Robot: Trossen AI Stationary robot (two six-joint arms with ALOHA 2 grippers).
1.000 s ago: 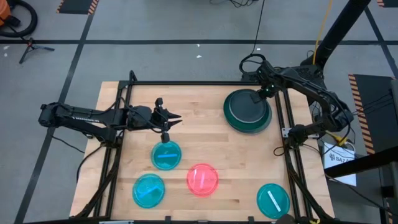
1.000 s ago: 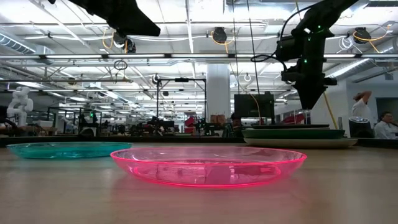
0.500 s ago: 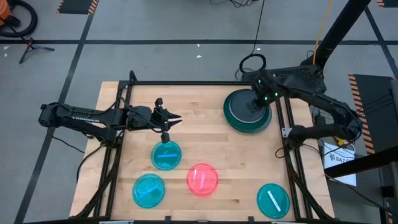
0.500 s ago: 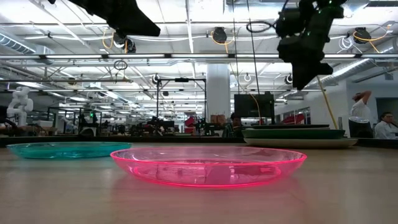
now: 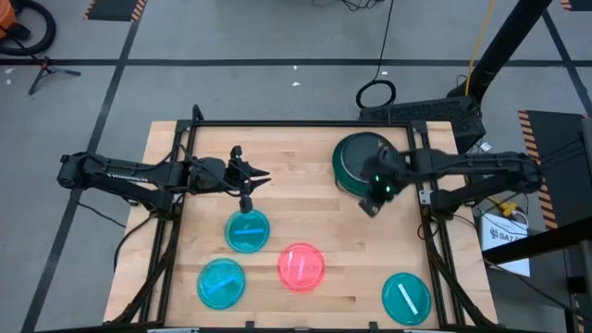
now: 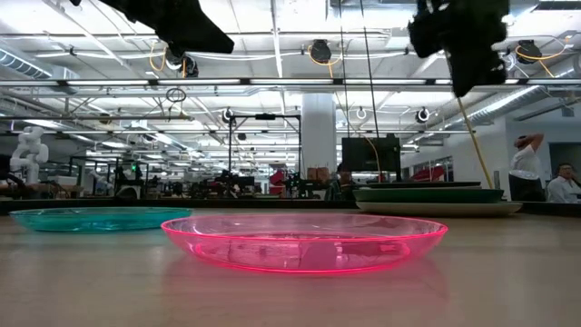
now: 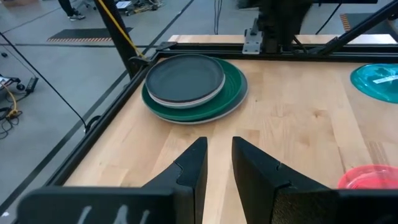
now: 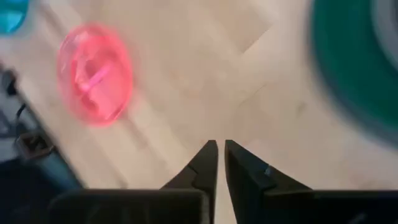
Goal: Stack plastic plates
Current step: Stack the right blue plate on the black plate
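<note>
A stack of plates (image 5: pixel 351 162) sits at the table's far right: a dark grey plate (image 7: pixel 185 78) on a large dark green one (image 7: pixel 231 99), with other layers showing only as rims (image 6: pixel 436 195). The red-pink plate (image 5: pixel 302 267) lies flat near the near edge. Three cyan plates (image 5: pixel 247 231) (image 5: pixel 221 282) (image 5: pixel 406 296) lie flat around it. My right gripper (image 5: pixel 370 205) hangs shut above bare wood, just off the stack's near rim. My left gripper (image 5: pixel 248 178) waits left of centre, fingers (image 7: pixel 194 155) almost together, touching nothing.
A black metal frame (image 5: pixel 277 124) runs along the table's far and side edges. Bare wood (image 5: pixel 305 194) lies between the stack and the cyan plates. People (image 6: pixel 531 168) and lab equipment show in the room beyond the table.
My right gripper has risen from the stack's far side and swung over it toward the table's near edge. It now hangs beyond the stack's near rim. The plates have not moved, and the left arm has kept still.
</note>
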